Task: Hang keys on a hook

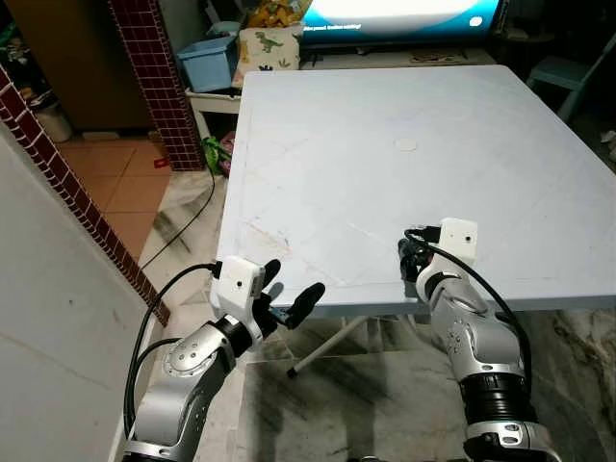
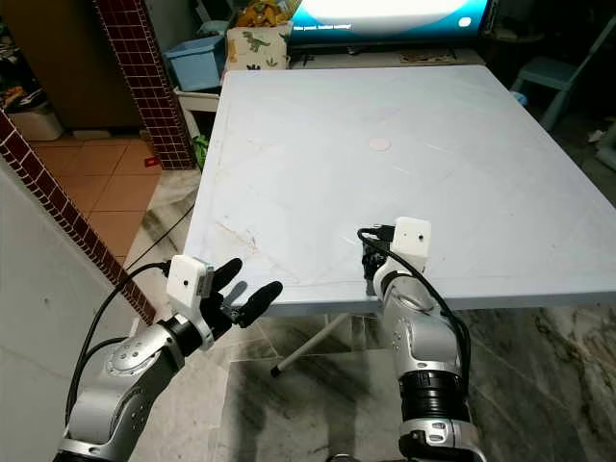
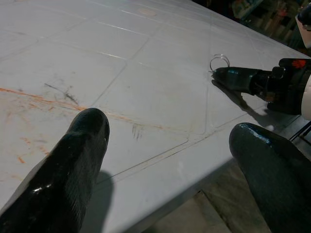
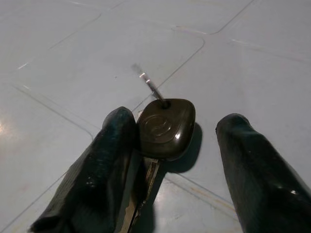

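A pale grey tabletop [image 1: 404, 173] with faint moulded lines and orange-brown scuff marks near its front left corner occupies the centre of the scene. The right gripper [image 4: 177, 133] rests low over the tabletop's front edge, its jaws spread apart. A key [image 4: 165, 128] with a dark rounded plastic head lies on the tabletop between those jaws, touching the inner face of one finger [image 4: 104, 160] and standing apart from the other; its metal blade runs back along the touching finger, and a thin wire ring passes through the hole in its head. The left gripper [image 1: 287, 294] hovers just off the tabletop's front left corner, jaws spread and empty, pointing across the surface toward the right gripper. Beyond the far edge stand a blue storage bin [image 1: 209, 60], a box printed with a dinosaur [image 1: 267, 48] and a lit screen [image 1: 399, 17]. A dark red tiled column [image 1: 154, 77] rises to the left.
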Available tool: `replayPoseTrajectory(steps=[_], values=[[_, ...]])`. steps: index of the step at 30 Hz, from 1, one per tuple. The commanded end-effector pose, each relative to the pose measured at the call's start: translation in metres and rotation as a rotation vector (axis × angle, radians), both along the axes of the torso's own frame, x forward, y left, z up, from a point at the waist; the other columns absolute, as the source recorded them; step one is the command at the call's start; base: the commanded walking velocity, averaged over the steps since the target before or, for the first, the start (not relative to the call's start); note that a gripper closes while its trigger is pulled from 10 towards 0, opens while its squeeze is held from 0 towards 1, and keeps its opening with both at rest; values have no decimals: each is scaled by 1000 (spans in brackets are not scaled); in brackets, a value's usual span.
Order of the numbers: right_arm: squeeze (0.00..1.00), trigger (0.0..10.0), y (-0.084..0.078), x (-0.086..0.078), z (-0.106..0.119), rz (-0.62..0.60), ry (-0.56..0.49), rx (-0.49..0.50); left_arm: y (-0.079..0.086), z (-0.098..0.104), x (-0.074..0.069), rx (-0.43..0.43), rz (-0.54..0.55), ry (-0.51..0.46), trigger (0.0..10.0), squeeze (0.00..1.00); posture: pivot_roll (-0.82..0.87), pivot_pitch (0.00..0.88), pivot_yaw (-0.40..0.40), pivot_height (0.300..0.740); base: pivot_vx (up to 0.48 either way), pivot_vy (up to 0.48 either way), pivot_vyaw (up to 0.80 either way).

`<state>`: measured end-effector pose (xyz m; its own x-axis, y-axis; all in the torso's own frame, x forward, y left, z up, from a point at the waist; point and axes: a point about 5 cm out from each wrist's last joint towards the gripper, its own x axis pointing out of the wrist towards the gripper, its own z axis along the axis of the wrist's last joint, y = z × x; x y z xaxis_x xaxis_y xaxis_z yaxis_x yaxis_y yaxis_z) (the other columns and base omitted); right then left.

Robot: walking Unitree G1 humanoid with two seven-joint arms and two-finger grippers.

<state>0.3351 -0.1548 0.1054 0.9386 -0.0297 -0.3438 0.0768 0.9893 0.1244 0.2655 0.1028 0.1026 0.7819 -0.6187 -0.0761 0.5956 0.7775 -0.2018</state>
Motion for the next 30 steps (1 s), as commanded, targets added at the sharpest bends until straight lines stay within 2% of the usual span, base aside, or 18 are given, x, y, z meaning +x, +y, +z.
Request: replayPoseTrajectory(steps=[1,26,30], values=[[0,0,20,-12,-28,80,147,35,0,1,-1,5,-6,0,10000,0,-30,90,37,740,0,0,0],[0,0,18,-12,-26,51,155,38,-1,1,1,11,2,1,10000,0,-34,89,42,740,0,0,0],[0,0,15,-8,-19,47,101,0,0,1,3,17,14,-3,10000,0,-35,90,42,740,0,0,0]])
